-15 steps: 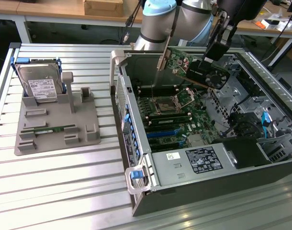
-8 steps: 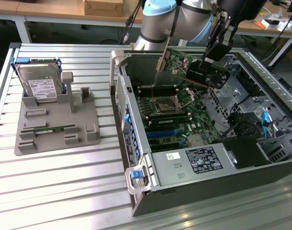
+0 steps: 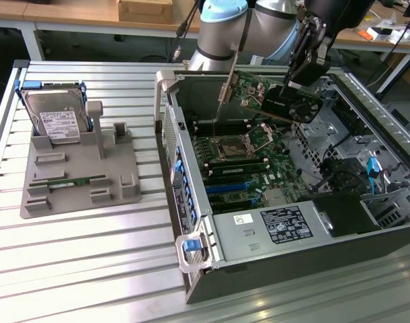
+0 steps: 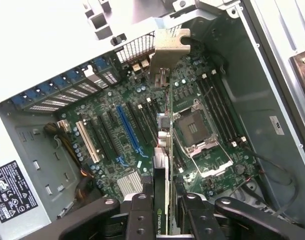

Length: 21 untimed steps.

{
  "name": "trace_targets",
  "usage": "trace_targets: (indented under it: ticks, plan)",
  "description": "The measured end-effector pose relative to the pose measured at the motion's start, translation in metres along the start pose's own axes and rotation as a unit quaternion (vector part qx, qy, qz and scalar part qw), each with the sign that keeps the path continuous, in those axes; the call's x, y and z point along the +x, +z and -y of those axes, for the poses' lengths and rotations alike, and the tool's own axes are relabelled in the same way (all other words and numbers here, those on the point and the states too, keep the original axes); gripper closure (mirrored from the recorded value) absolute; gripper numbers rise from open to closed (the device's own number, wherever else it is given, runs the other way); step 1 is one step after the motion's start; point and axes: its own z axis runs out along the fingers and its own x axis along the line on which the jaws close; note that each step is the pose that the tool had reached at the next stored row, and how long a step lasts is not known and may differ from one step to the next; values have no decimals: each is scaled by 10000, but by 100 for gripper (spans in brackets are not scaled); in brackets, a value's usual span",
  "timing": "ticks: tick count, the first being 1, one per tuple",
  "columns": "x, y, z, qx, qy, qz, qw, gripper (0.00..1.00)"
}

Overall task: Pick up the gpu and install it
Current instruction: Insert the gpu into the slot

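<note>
the claw [image 3: 298,79] pinches the gpu [image 3: 262,93] — in the exterior view's upper right. the card hangs tilted over the open case [image 3: 225,242], above the motherboard [image 3: 272,176].

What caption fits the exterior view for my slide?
Fingers holding the gpu tilted above the motherboard inside the open computer case.

Lab: robot arm [image 3: 222,33] over slatted aluminium bench [image 3: 91,262], open computer case [image 3: 272,266], wooden worktops [image 3: 70,12] behind.
</note>
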Motion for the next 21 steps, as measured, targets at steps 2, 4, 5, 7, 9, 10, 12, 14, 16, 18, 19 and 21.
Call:
trace_targets:
  ticks: [2, 4, 5, 7, 9, 10, 12, 14, 16, 18, 19, 21]
  plan:
    - [0, 0, 0, -1, -112, -6, 9999, 74]
    - [0, 0, 0, -2, -220, -12, 9998, 74]
    - [0, 0, 0, -2, -279, -15, 9996, 74]
    - [0, 0, 0, -3, -366, -19, 9993, 74]
    - [0, 0, 0, -4, -478, -25, 9989, 74]
    - [0, 0, 0, -5, -520, -27, 9986, 74]
    - [0, 0, 0, -5, -628, -33, 9980, 74]
    - [0, 0, 0, -6, -721, -37, 9974, 74]
    - [0, 0, 0, -7, -794, -41, 9968, 74]
    - [0, 0, 0, -8, -898, -46, 9959, 74]
    - [0, 0, 0, -8, -962, -50, 9954, 74]
    - [0, 0, 0, -9, -1074, -55, 9942, 74]
